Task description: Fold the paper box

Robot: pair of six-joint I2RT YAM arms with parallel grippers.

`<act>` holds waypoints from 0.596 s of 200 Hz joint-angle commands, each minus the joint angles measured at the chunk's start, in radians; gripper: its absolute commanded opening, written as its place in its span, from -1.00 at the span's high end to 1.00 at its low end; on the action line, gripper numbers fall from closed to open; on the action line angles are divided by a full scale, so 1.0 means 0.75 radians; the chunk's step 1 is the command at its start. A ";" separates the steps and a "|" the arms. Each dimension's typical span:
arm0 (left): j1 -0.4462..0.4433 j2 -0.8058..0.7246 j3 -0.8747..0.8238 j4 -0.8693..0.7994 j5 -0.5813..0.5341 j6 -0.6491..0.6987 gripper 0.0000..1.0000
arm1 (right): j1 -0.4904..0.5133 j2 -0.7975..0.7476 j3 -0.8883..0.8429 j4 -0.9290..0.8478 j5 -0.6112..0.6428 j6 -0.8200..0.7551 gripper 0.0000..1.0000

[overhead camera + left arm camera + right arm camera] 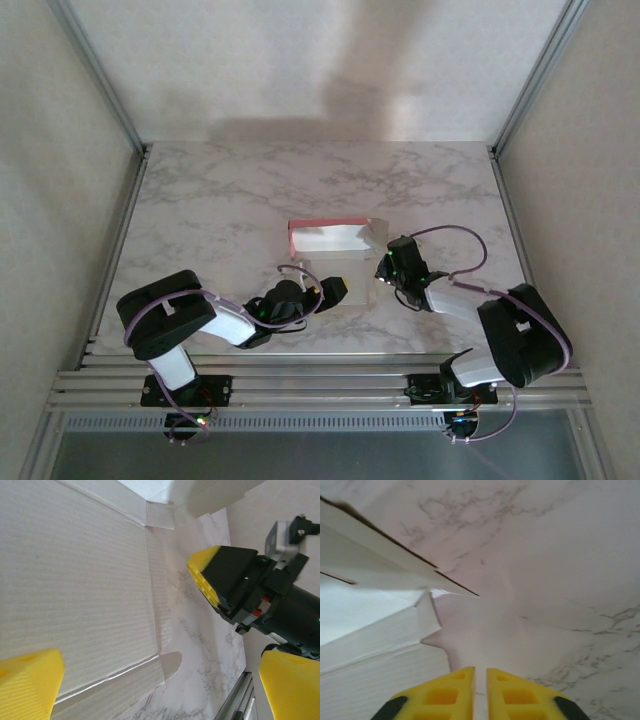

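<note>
Midway across the table, between the two arms, lies the paper box, half made: a white panel flat on the surface and a back wall raised, its pink face showing along the far edge. At its right side the right jaws are pinched nearly together, and no side flap shows in the slit between them, so I judge they grasp nothing yet. The left jaws stand spread wide at the near left edge of the panel, holding nothing. Such card should be light, stiff only across its panels, and ready to bend at the creases; it may slide on the smooth table. Flap edges near a crease look the best places to take hold.
</note>
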 commanded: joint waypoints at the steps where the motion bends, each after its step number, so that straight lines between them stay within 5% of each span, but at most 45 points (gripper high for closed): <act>1: -0.021 0.032 -0.022 -0.042 -0.012 -0.011 -0.99 | -0.007 0.064 0.065 -0.023 0.048 -0.011 0.87; 20: -0.023 0.032 -0.024 -0.044 -0.012 -0.013 -0.99 | -0.007 0.111 0.091 0.015 0.055 -0.006 1.00; 119: -0.027 0.036 -0.038 -0.038 -0.016 -0.018 -0.99 | -0.006 0.247 0.178 0.115 0.099 0.015 1.00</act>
